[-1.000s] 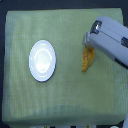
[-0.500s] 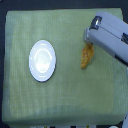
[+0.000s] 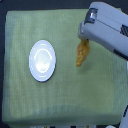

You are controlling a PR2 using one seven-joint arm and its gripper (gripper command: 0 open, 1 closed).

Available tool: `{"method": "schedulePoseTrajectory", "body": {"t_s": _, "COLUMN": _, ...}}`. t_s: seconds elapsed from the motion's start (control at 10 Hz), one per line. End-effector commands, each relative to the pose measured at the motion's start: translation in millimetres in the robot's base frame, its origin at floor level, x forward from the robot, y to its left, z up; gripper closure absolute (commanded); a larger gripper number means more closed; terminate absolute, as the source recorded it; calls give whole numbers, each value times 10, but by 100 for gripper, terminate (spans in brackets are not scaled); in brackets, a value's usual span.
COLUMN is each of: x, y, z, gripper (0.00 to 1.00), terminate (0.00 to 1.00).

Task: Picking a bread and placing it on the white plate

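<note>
Bread (image 3: 82,52): hung tilted beneath gripper (image 3: 84,39), on the exterior view's right, well apart from white plate (image 3: 42,60).
Gripper: looked closed on bread's top end.
Plate: sat bare on green cloth (image 3: 65,100).
Tip: carry level, lower over plate ctr before release.

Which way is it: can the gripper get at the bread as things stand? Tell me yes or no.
Yes. The gripper sits right at the upper end of the bread, and nothing lies between them on the green cloth. Its fingers are closed on the loaf. The white plate lies well apart.
</note>
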Motion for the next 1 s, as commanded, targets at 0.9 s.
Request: {"method": "schedulePoseTrajectory", "body": {"t_s": 0.9, "x": -302, "y": 3109, "z": -236, "gripper": 100, "terminate": 0}}
